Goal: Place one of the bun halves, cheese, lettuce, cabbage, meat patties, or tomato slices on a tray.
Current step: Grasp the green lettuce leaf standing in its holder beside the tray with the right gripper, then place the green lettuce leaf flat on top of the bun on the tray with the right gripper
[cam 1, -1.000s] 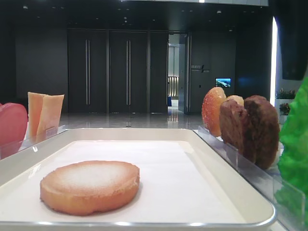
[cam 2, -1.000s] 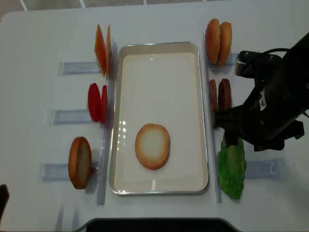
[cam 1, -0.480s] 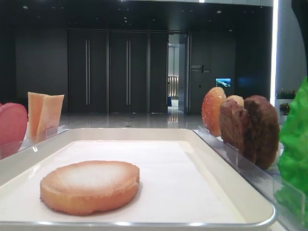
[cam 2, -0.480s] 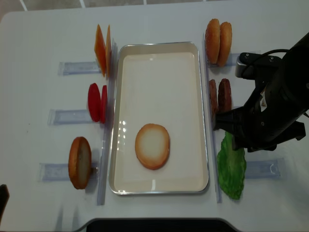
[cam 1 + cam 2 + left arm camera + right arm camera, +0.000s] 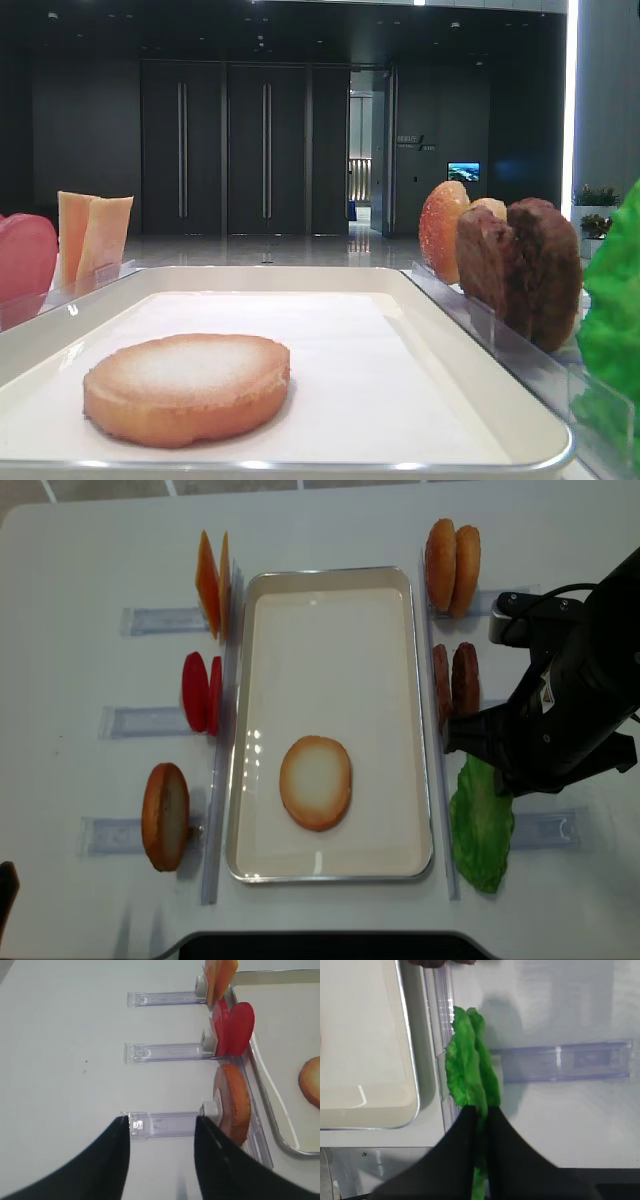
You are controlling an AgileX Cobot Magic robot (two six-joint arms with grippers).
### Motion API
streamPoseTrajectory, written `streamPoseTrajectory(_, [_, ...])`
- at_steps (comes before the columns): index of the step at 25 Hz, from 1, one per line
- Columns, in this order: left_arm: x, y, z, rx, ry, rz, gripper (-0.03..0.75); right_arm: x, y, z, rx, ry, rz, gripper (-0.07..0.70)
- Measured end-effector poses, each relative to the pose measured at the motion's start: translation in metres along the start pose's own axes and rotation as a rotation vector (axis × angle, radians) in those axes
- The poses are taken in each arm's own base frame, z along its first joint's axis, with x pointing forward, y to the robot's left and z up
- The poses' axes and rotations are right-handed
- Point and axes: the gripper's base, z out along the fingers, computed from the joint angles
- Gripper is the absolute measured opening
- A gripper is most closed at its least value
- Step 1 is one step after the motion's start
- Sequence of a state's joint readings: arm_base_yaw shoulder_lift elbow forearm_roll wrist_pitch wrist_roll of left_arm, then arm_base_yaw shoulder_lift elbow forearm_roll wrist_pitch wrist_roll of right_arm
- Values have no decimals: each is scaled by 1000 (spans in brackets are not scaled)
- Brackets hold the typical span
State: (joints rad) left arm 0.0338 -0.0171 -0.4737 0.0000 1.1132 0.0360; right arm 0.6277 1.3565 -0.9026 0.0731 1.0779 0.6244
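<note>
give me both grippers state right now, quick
Left gripper: open, holding nothing.
Right gripper: shut on the lettuce, pinching it toward its far end.

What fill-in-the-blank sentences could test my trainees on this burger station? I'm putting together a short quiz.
1. The right gripper is shut on the ____.
2. Lying flat on the tray is one ____.
3. The two meat patties stand on edge on the tray's ____ side in the overhead view.
4. The left gripper hangs open, holding ____.

Missing words: lettuce; bun half; right; nothing
</note>
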Motion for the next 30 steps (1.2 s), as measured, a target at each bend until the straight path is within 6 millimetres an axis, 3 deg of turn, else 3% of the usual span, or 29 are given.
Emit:
streamPoseTrajectory(4, [0, 0, 0, 0, 0, 0, 327, -1, 2, -9, -2, 2, -2, 27])
streamPoseTrajectory(16, [0, 0, 0, 0, 0, 0, 327, 2, 16, -64, -117, -64, -27, 27])
streamPoseTrajectory(21, [0, 0, 0, 0, 0, 0, 327, 6, 22, -71, -177, -110, -46, 27])
streamPoseTrajectory(30, [0, 0, 0, 0, 0, 0, 327, 2, 59, -79, -473, -254, -34, 27])
